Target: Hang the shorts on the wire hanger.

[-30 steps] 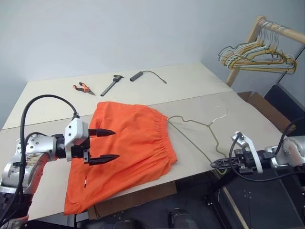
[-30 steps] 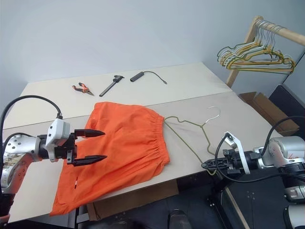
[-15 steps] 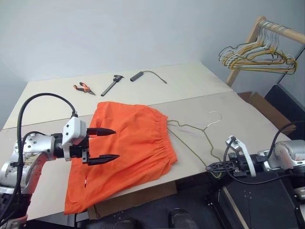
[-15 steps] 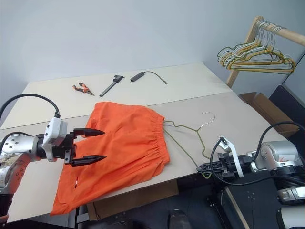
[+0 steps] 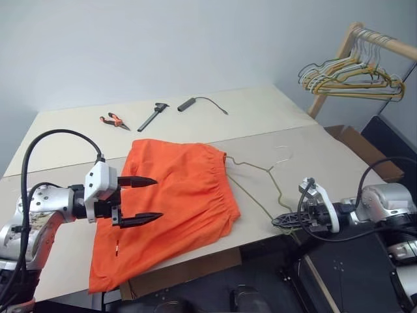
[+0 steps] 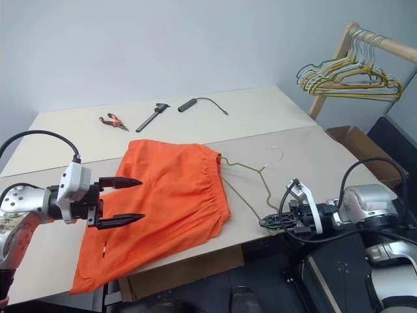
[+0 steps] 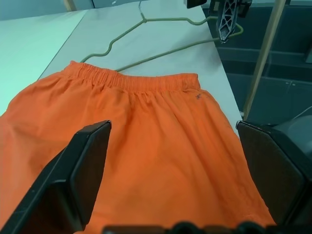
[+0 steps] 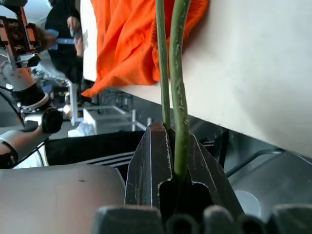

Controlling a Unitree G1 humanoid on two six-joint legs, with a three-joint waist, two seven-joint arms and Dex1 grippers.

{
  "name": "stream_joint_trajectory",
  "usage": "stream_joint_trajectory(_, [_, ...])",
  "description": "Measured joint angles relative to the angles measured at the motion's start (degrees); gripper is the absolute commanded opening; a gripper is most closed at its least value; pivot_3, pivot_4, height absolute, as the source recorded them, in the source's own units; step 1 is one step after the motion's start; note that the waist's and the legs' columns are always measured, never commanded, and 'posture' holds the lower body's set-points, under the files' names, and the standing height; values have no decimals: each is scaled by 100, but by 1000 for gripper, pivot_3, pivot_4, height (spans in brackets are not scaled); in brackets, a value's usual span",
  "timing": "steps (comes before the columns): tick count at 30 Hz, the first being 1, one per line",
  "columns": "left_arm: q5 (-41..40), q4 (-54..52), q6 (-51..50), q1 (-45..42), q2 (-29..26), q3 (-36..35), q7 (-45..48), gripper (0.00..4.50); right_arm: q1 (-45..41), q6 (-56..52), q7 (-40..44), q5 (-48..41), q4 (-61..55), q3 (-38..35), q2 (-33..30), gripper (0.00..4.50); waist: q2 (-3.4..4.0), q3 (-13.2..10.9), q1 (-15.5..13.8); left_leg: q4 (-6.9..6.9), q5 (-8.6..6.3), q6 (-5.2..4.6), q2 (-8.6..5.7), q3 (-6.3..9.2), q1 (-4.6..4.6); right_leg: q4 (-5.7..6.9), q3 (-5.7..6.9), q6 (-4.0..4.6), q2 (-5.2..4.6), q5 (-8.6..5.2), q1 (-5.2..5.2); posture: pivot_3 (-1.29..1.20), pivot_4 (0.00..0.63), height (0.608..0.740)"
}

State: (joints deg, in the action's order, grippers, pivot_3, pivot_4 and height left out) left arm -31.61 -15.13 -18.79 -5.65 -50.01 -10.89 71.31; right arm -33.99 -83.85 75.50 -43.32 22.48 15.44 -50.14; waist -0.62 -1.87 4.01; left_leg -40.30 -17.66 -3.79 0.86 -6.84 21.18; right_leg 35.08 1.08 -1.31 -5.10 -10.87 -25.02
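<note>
The orange shorts (image 5: pixel 179 192) lie flat on the table, their gathered waistband facing the wire hanger (image 5: pixel 255 167). The hanger lies with one corner inside the waistband, the other reaching past the table's front edge. My right gripper (image 5: pixel 280 222) is shut on that corner, and the right wrist view shows the green wire (image 8: pixel 178 87) pinched between the jaws, with the shorts (image 8: pixel 129 44) beyond. My left gripper (image 5: pixel 158 197) hangs open over the left part of the shorts with nothing between its fingers (image 7: pixel 87 165). In the left wrist view the shorts' waistband (image 7: pixel 141 80) lies ahead with the rest of the hanger (image 7: pixel 161 51) past it.
Orange-handled pliers (image 5: pixel 114 120), a black tool (image 5: pixel 153 116) and a black cylinder with a cable (image 5: pixel 189 103) lie at the table's far side. A wooden rack with a bunch of hangers (image 5: pixel 352 75) stands at the right, a cardboard box (image 5: pixel 355 147) below it.
My right gripper has moved left along the table's front edge, dragging the hanger farther into the shorts' waistband. The left gripper stayed put and open.
</note>
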Motion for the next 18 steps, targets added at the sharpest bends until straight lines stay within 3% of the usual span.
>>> stream_joint_trajectory(10, [0, -122, 7, 310, 4, -80, -127, 4455, -1097, 897, 616, 1019, 1569, 854, 761, 0, 1, 0, -35, -3, 9, 17, -2, -1, 2, 3, 0, -2, -2, 2, -1, -21, 0, 740])
stream_joint_trajectory(18, [0, -209, 11, 362, 36, -101, -259, 4455, -1712, 1617, 729, 1793, 2927, 795, 1342, 0, 2, 1, -60, -4, 23, 41, -3, 0, 4, 10, 1, -2, -3, 3, -2, -13, 0, 740])
